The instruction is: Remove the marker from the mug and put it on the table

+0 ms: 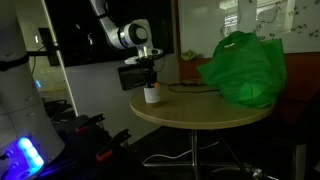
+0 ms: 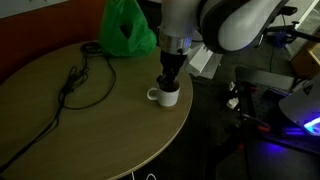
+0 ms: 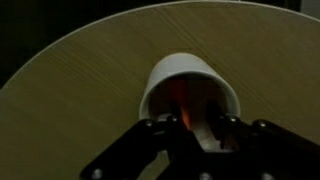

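- The marker shows best in the wrist view, as a blurred orange-red streak. Its ends and outline are too soft to make out.
- It stands inside the mug, a small white cylindrical cup. The streak is seen through the open mouth against the dark inside.
- The mug rests on the table, a round top of light tan wood. In an exterior view it sits near the rim.
- From the opposite side, the mug shows a small handle pointing away from the table's edge.
- The hand hangs straight over the mug, pointing down, and its dark fingers reach the cup's mouth.
- In the wrist view the orange streak lies between the two fingers and just beyond their tips.
- In both exterior views the hand meets the top of the mug, and in the second its tips hide the marker.
- The fingers stand somewhat apart in the wrist view. The hand is part open, not clenched on the marker.
- A crumpled green bag sits on the table well apart from the mug.
- A black cable trails across the table.
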You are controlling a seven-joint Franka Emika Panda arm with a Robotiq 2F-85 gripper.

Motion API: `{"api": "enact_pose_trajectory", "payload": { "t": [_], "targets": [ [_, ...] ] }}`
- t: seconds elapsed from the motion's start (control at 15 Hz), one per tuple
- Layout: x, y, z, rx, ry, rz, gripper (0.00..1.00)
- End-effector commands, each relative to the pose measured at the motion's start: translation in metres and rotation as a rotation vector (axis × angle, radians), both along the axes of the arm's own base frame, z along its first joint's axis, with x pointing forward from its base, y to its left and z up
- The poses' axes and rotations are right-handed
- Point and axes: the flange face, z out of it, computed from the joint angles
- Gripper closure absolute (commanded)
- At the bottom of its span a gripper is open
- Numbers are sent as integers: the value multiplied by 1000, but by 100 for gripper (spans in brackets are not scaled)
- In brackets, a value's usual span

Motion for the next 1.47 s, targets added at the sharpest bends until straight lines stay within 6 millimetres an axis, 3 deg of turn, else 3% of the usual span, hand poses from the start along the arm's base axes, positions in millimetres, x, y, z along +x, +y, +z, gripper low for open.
{"api": "enact_pose_trajectory", "payload": {
  "t": [0.0,0.2,0.27,0.4,0.47,0.87,1.13,1.4],
  "targets": [
    [6,1,-7,-47,-35,-30,65],
    [9,-2,-11,-77,-62,-37,64],
    [9,-1,-11,-82,-68,-36,88],
    [6,3,-9,-77,-71,-17,91],
    [5,5,-7,-70,-70,-7,99],
    [-2,7,30,-71,-90,18,95],
    [-1,-9,68,-26,-77,-23,95],
    [6,-44,98,65,-14,-66,95]
  ]
}}
